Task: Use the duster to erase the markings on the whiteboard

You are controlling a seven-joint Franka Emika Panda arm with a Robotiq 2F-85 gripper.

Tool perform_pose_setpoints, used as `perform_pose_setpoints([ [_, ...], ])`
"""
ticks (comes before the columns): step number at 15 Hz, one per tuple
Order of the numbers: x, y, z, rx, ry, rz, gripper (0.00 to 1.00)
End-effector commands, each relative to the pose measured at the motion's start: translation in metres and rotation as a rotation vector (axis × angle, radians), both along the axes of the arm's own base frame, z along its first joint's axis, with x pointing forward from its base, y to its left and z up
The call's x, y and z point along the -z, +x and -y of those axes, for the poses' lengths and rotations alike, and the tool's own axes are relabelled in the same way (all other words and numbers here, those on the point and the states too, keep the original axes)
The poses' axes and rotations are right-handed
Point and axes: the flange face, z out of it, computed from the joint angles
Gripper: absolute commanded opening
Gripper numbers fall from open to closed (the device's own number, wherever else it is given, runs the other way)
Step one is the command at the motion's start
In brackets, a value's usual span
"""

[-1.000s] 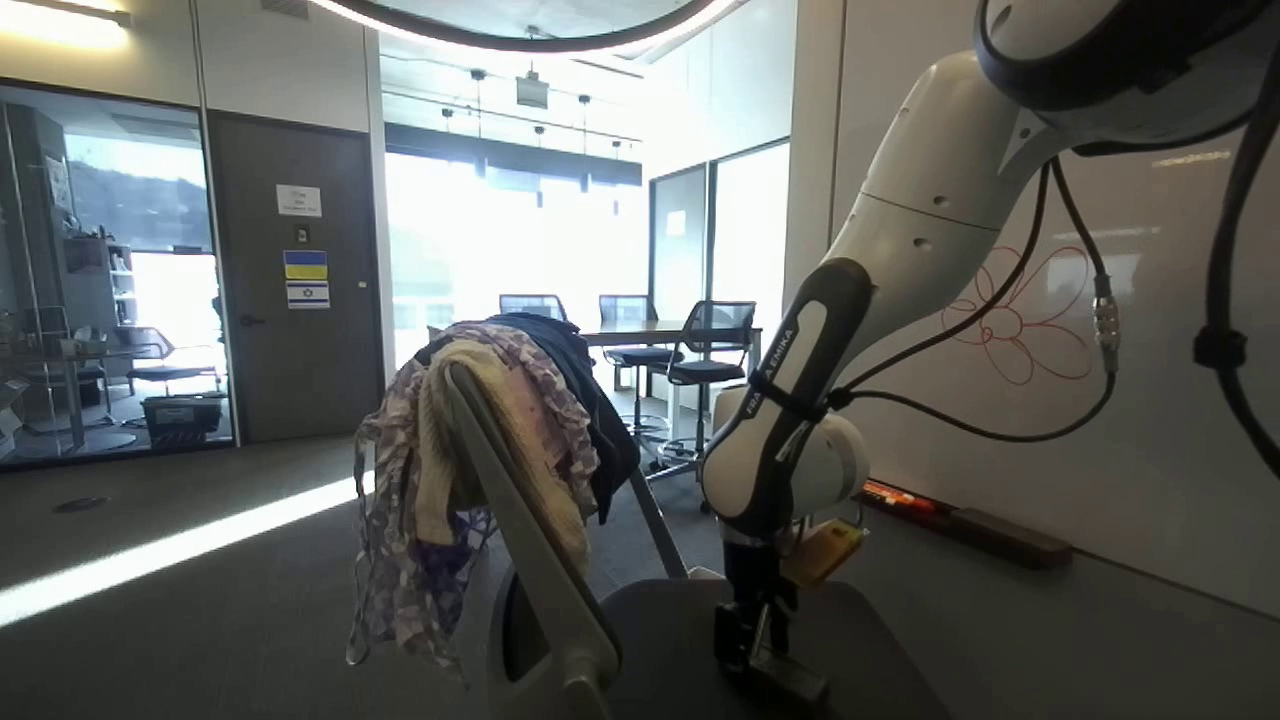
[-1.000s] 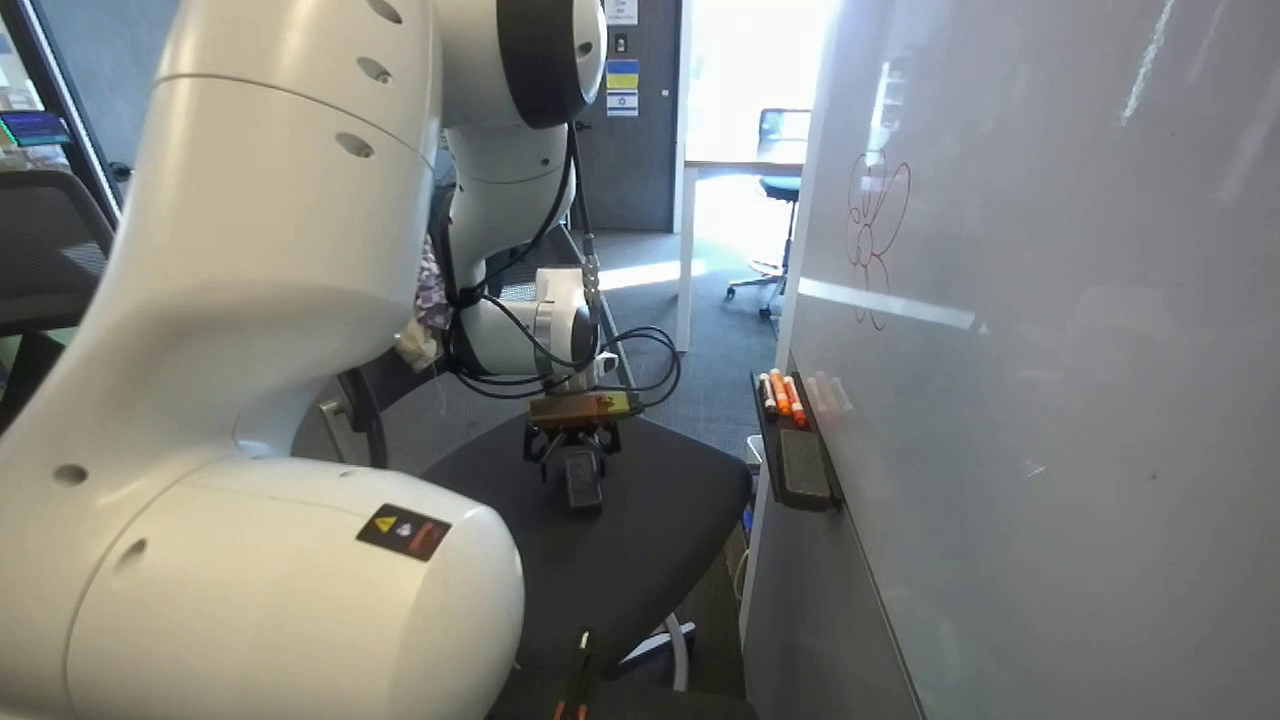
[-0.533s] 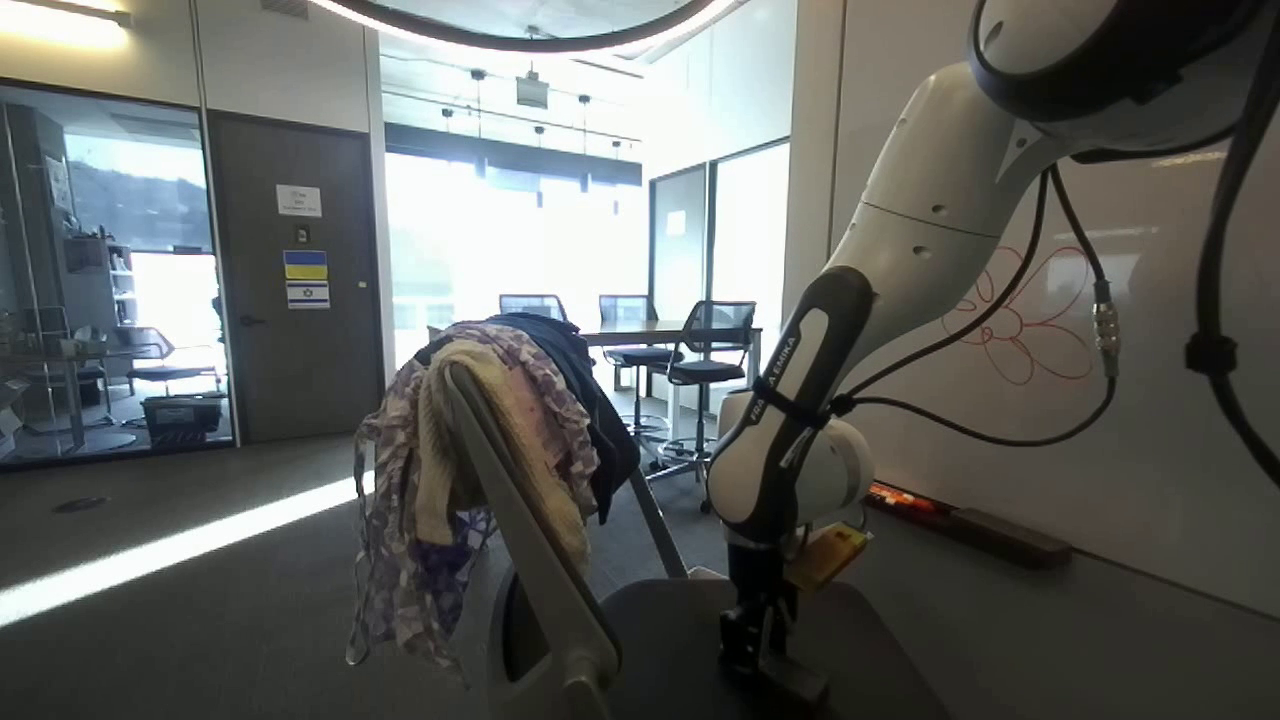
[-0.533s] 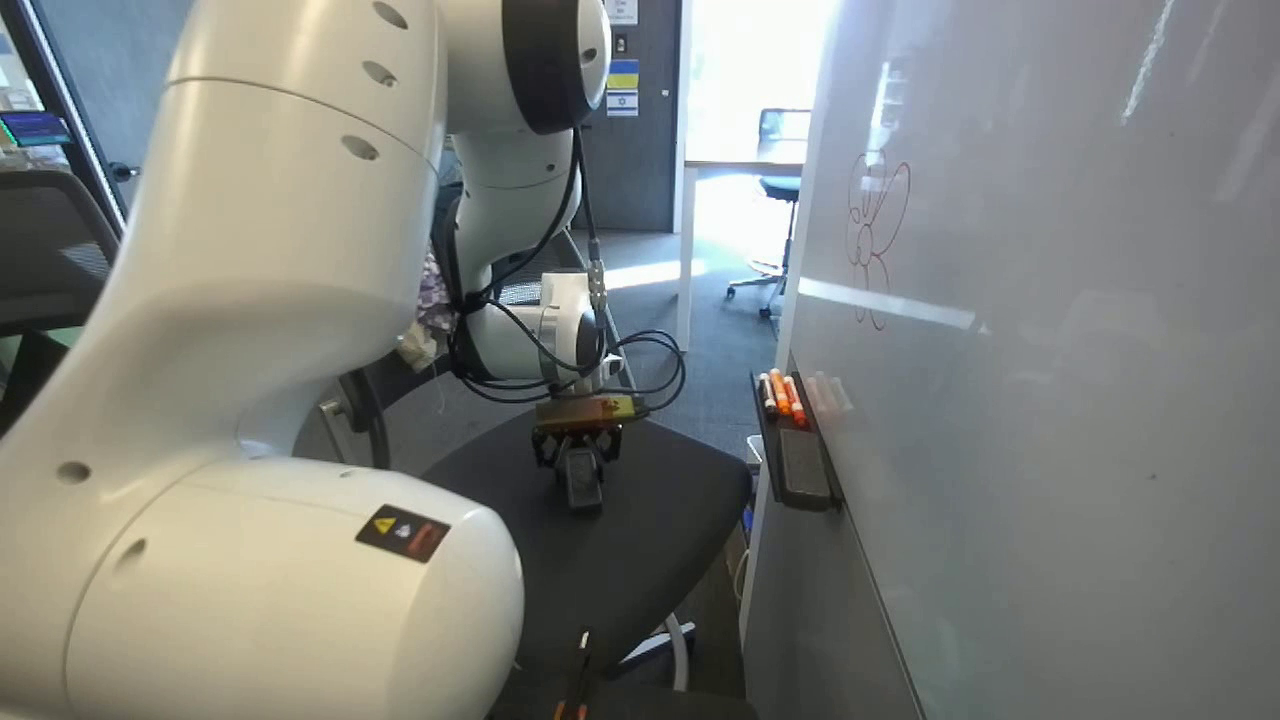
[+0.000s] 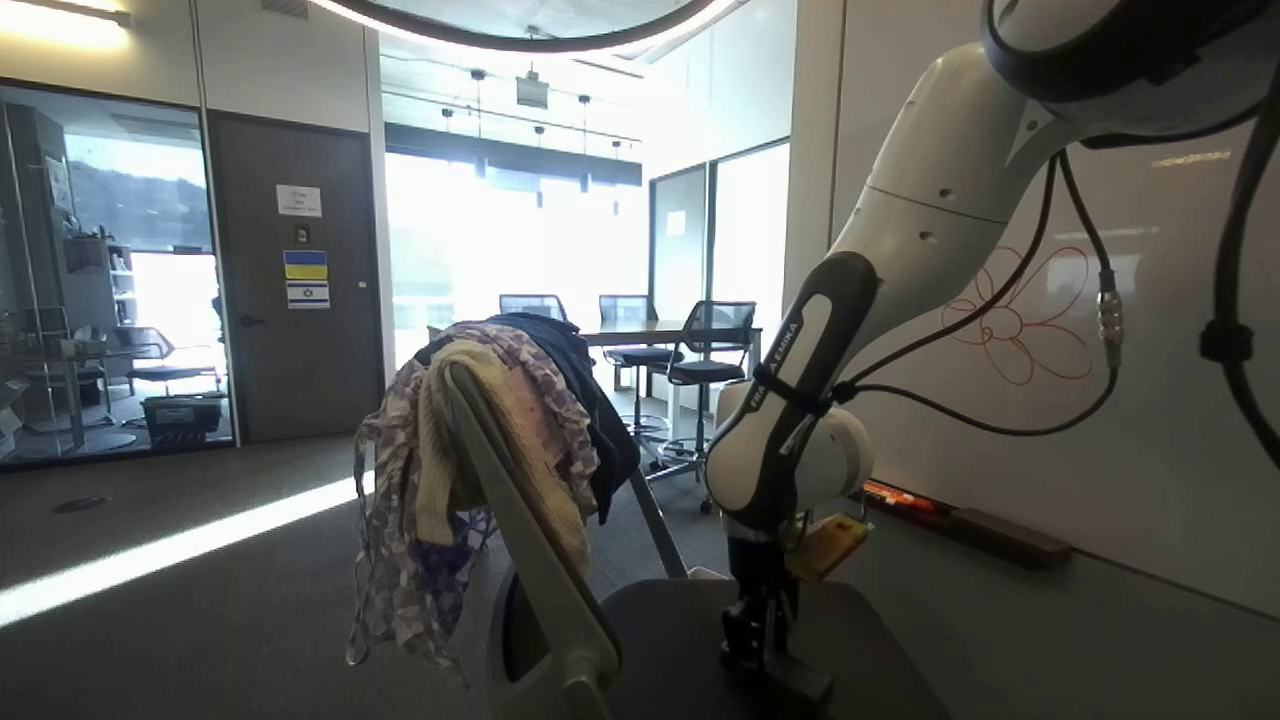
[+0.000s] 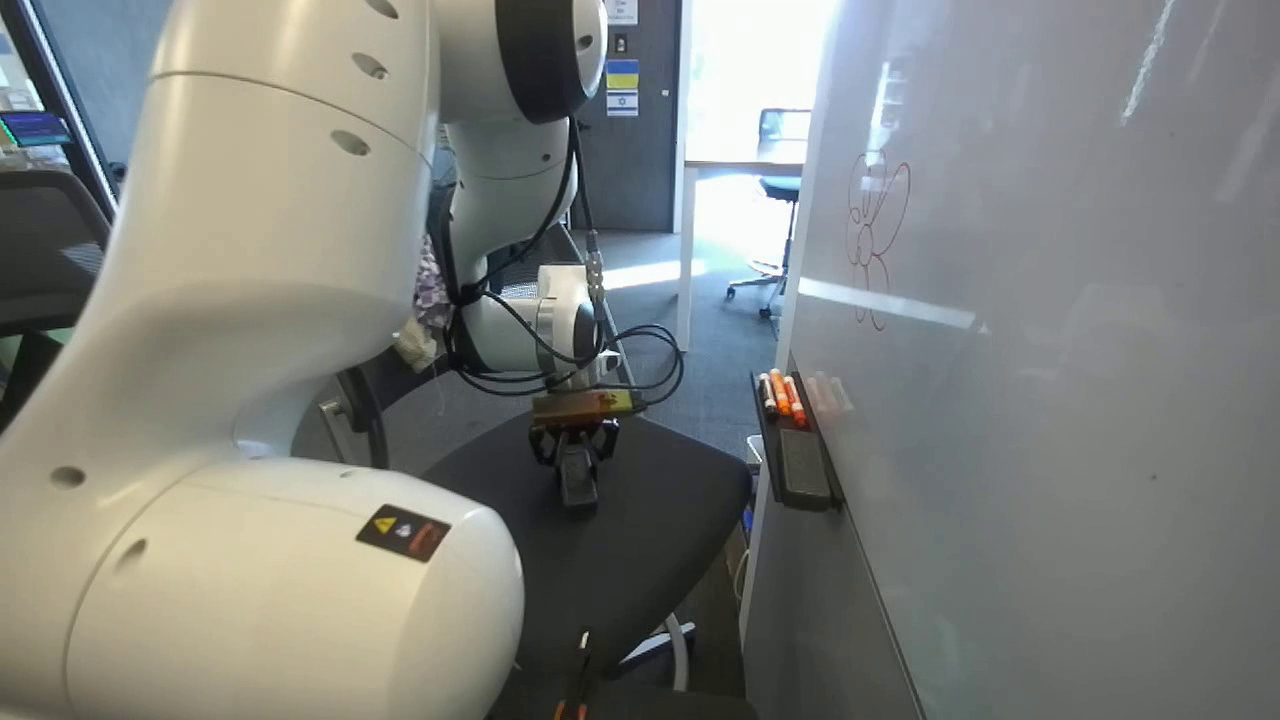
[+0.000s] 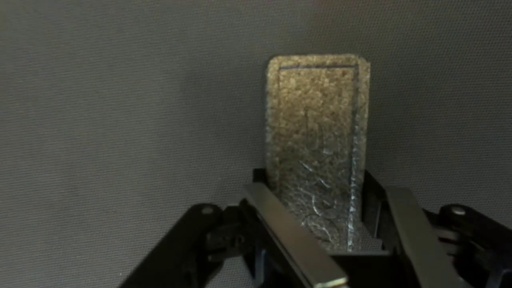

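The gripper [image 7: 314,180] is gripping the duster [image 7: 316,108], its two fingers [image 7: 296,236] lying against the long sides near one end. In the wrist view the free part of the duster is extending past the fingertips, its scuffed, scratched upper face showing. In both exterior views it is sitting on, or just above, the dark chair seat [image 6: 660,500] (its underside is hiding from every view, so contact with the fabric is escaping me). Well apart from it, the red markings [image 5: 1019,322] are forming a loose looping flower on the glossy whiteboard [image 6: 1060,430]; in an exterior view the robot arm's [image 5: 930,200] black cables [image 5: 1228,342] are hanging in front of the board, one crossing the petals. Below the drawing, a narrow dark tray ledge [image 6: 775,450] is jutting from the board's lower edge, carrying several markers [image 6: 781,392], orange ones among them, and a dark oblong block [image 6: 804,466] just beside them. An amber-coloured box [image 6: 570,406] is sitting just above the gripper. Clothes [image 5: 545,430], patterned purple-and-white, cream and navy, are hanging over the chair back [image 5: 525,520].
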Motion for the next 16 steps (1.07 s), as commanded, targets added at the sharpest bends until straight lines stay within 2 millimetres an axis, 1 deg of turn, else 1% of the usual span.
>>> perform_pose_setpoints([
  [1,-0.062,-0.027,0.004,0.025,-0.052,-0.005,0.31],
  [3,-0.096,-0.040,0.009,0.060,-0.093,-0.013,0.31],
  [5,-0.133,-0.051,0.015,0.129,-0.171,0.016,0.31],
  [8,-0.191,-0.065,0.018,0.203,-0.339,0.063,0.31],
  [11,-0.242,-0.077,0.016,0.270,-0.509,0.091,0.31],
  [13,-0.270,-0.085,0.014,0.313,-0.612,0.115,0.31],
  [16,-0.296,-0.092,0.015,0.377,-0.749,0.168,0.31],
])
